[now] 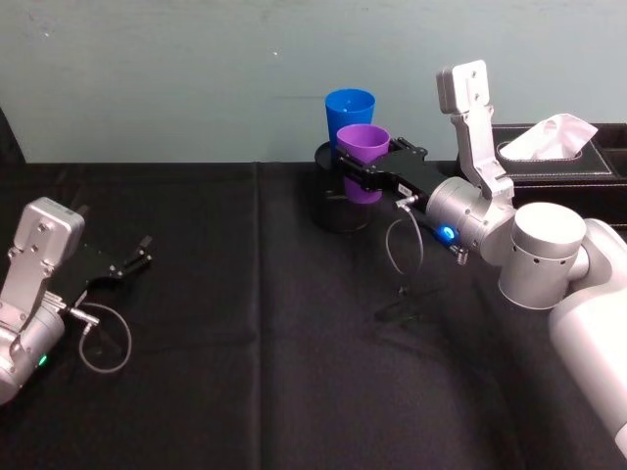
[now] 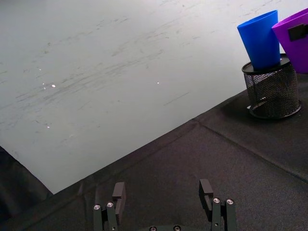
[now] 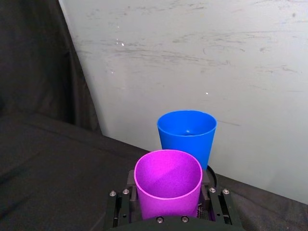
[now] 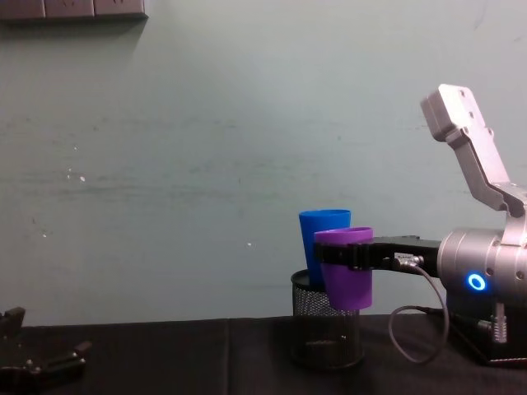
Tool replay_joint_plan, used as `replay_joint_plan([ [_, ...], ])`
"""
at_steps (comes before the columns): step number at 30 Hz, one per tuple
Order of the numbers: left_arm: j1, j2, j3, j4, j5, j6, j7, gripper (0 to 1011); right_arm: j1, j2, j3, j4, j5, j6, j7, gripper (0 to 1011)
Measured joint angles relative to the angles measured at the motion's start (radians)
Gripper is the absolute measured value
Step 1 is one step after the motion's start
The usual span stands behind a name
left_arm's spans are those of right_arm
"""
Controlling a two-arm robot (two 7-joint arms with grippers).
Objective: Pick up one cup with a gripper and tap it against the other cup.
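Grip on purple cup (image 1: 363, 147), mouth up

Head view: the right gripper (image 1: 357, 170) clamps the purple cup, long axis near vertical. Just past the jaws the blue cup (image 1: 350, 106) stands in a black mesh pot (image 1: 333, 211). The left gripper (image 1: 137, 259) is well apart. Left wrist view: its jaws stand spread. Right wrist view: purple cup between the jaws, blue cup straight ahead. Chest view: the purple cup hangs above the table (image 4: 165, 354); whether the cups touch cannot be told.

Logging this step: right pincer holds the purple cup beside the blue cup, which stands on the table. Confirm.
No: the blue cup stands in the black mesh pot, not on the table; see the left wrist view. The rest holds.
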Motion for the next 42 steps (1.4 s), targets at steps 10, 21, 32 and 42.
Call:
replay_joint_plan([
  [10,0.0,0.0,0.0,0.0,0.0,0.0,0.0,1000,0.0,0.0,0.0,0.0,0.0,0.0,0.0,730],
  [21,0.0,0.0,0.0,0.0,0.0,0.0,0.0,1000,0.0,0.0,0.0,0.0,0.0,0.0,0.0,730],
  [32,0.0,0.0,0.0,0.0,0.0,0.0,0.0,1000,0.0,0.0,0.0,0.0,0.0,0.0,0.0,730],
  [42,0.0,0.0,0.0,0.0,0.0,0.0,0.0,1000,0.0,0.0,0.0,0.0,0.0,0.0,0.0,730],
])
